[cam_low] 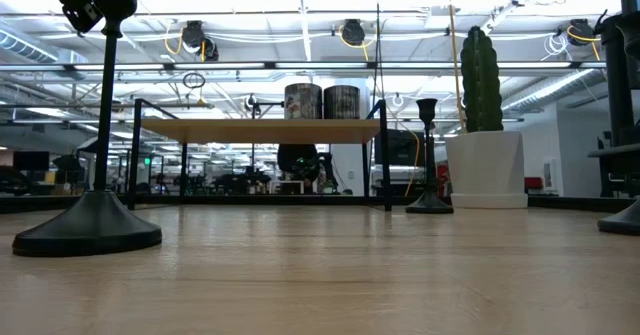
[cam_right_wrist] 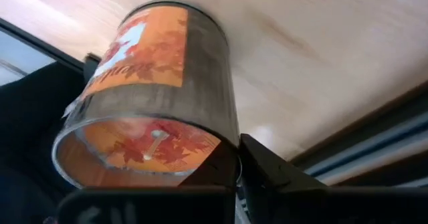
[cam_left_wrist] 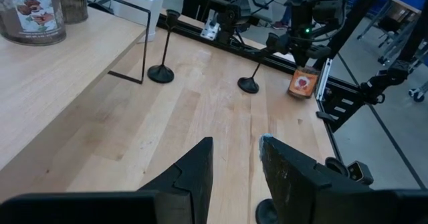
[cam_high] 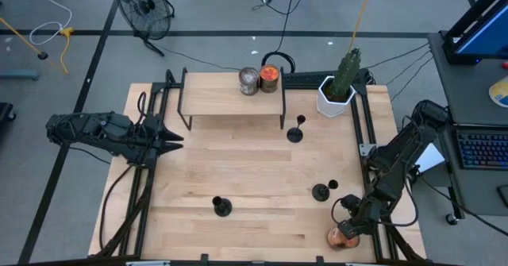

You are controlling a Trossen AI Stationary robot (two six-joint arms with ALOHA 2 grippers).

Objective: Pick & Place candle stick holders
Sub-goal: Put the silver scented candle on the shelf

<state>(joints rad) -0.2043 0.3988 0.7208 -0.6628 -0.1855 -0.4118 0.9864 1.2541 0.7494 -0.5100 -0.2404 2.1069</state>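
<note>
Three candle stick holders: 1 o'clock (cam_high: 296, 131), 4 o'clock (cam_high: 321, 190), 6 o'clock (cam_high: 221, 207). Likely light, rigid, bottom-heavy; grasp the thin stem. Right gripper (cam_high: 347, 230) clenches an orange jar (cam_high: 342, 237); left gripper (cam_high: 176, 141), 9 o'clock, parted.

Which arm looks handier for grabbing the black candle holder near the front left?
Probably the left: its gripper is open and free, nearer that candle holder. The right gripper is at an orange jar.

two glass candle jars (cam_high: 259, 79) sit side by side on a low wooden shelf (cam_high: 214, 99) at the tabletop's (cam_high: 238, 179) rear; a potted cactus (cam_high: 340, 86) stands right of it.
</note>
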